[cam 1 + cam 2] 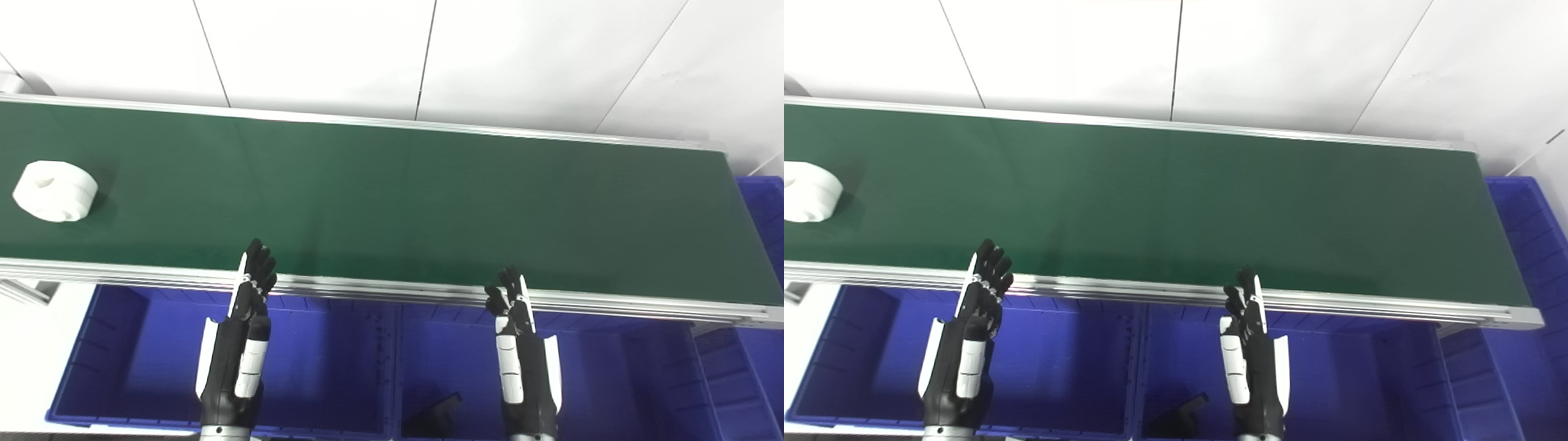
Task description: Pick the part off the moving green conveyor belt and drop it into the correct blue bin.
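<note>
Both hands are up and empty, fingers loosely apart, gripping nothing. Left hand [248, 306] hovers with its fingertips just over the belt's [392, 202] near rail; right hand [517, 318] sits level with it, well apart to its right, fingertips at the same rail. Under the left hand lies the left bin [110, 367], and under the right hand the middle bin [612, 380], with a dark piece [438, 415] on its floor just left of the right wrist. Farther right, past the belt's end, a third bin [765, 208] shows. Out on the belt, far to the left of the left hand, rides the white ring-shaped part [55, 191], lying flat, untouched.
</note>
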Controlling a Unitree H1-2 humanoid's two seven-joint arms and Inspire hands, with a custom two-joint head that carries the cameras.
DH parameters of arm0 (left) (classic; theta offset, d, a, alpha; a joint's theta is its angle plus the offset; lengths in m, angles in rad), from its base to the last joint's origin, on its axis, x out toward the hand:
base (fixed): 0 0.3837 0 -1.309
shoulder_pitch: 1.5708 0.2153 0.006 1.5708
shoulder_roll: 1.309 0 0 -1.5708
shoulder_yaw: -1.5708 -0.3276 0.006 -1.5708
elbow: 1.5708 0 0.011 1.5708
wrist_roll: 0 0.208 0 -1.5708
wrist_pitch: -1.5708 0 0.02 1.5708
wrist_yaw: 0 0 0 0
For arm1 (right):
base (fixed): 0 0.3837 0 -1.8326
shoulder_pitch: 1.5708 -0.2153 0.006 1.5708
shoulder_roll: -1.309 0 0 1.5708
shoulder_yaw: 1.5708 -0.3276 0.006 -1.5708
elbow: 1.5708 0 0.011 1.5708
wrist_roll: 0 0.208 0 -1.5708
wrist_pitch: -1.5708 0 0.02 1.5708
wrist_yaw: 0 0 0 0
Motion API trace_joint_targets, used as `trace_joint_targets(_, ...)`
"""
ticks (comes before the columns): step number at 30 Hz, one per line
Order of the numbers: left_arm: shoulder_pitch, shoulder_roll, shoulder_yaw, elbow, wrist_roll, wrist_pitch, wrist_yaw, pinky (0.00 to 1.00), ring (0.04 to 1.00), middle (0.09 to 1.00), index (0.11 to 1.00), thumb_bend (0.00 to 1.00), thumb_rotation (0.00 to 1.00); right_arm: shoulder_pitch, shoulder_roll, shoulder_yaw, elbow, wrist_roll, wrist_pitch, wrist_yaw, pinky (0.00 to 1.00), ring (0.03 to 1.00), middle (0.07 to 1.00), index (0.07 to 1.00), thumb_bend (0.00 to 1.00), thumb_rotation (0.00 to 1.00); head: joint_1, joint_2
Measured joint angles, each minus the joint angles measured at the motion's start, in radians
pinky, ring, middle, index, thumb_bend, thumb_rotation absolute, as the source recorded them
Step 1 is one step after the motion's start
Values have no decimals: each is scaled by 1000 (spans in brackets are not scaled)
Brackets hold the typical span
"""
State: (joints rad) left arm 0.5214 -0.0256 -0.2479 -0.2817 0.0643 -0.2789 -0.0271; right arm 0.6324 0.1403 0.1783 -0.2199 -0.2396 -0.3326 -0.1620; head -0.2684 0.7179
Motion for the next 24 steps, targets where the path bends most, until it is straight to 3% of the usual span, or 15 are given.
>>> trace_joint_targets(24, -4, 0, 2, 1, 6, 0, 4, 947, 967, 982, 985, 636, 949, 0, 0, 0, 2, -8, 0, -1, 882, 901, 963, 984, 646, 1000, -5, 3)
